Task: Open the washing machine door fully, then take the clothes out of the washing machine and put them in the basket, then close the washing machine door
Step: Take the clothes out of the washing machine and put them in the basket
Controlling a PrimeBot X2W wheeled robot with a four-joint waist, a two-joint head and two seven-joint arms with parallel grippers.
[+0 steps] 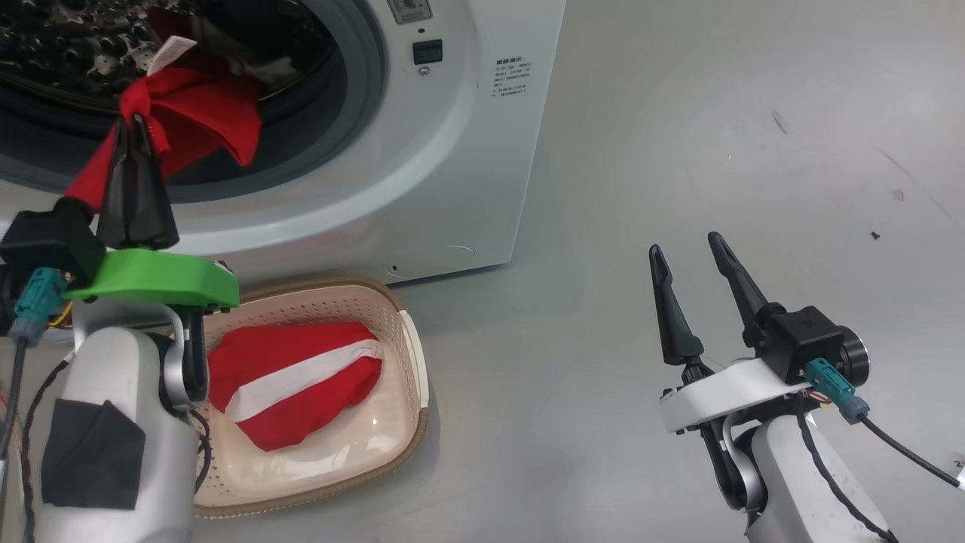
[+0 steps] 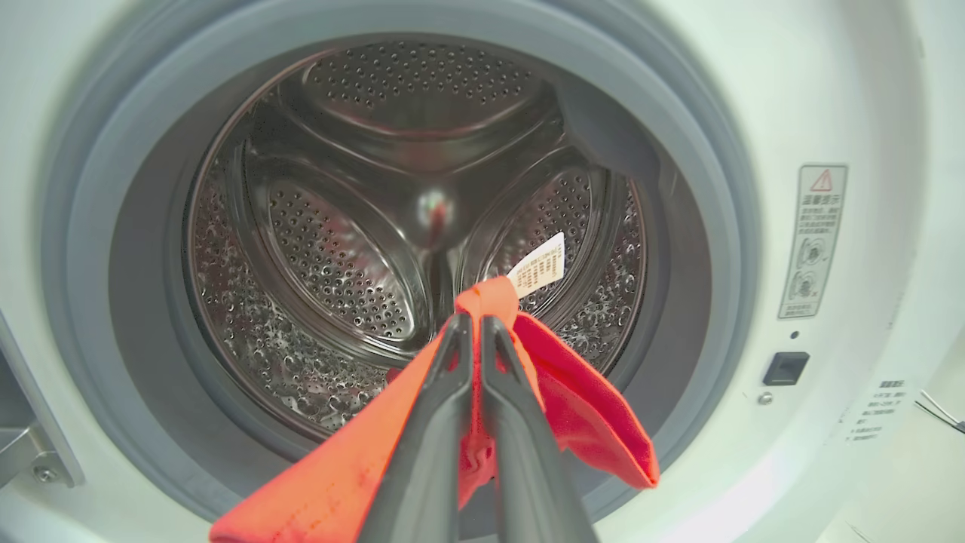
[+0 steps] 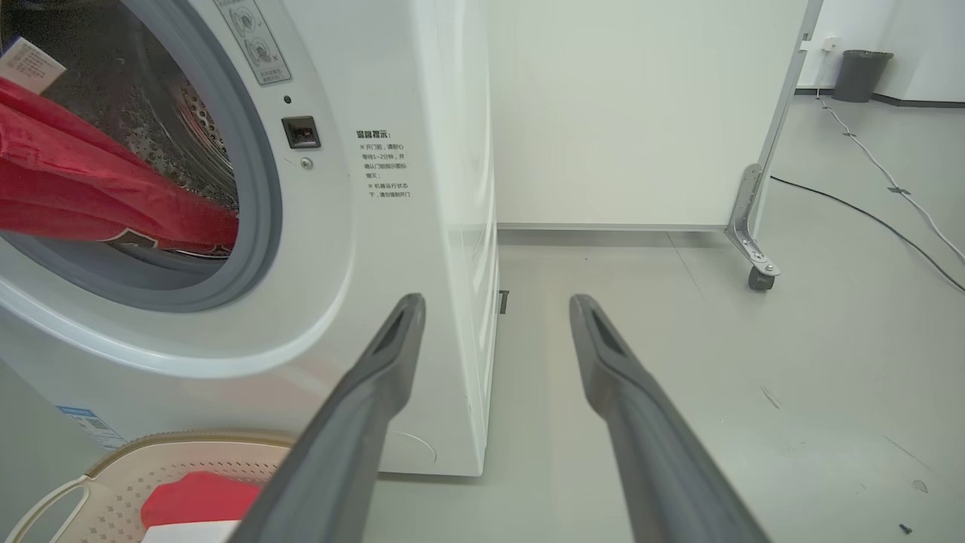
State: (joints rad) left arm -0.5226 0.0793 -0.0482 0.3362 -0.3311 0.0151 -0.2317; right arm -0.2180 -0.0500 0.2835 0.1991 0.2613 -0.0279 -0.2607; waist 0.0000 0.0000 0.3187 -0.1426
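Halfway-ish: striped red garment point(image 1: 294, 385) in basket point(image 1: 413, 354), left gripper point(image 1: 131, 121) clamped on second garment point(image 1: 211, 113) at drum mouth point(image 1: 366, 90), right gripper point(image 1: 684, 243) spread.

open floor point(image 1: 678, 188) right of the washing machine point(image 1: 467, 166); the basket point(image 1: 412, 339) blocks the floor below its drum mouth point(image 1: 366, 105).

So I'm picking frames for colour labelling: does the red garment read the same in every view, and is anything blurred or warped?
Head view: held garment deep red, sharp. Left wrist view: it reads orange, the grey ring bulges from the wide lens, left claw soft. Right wrist view: red, right claw blurred.
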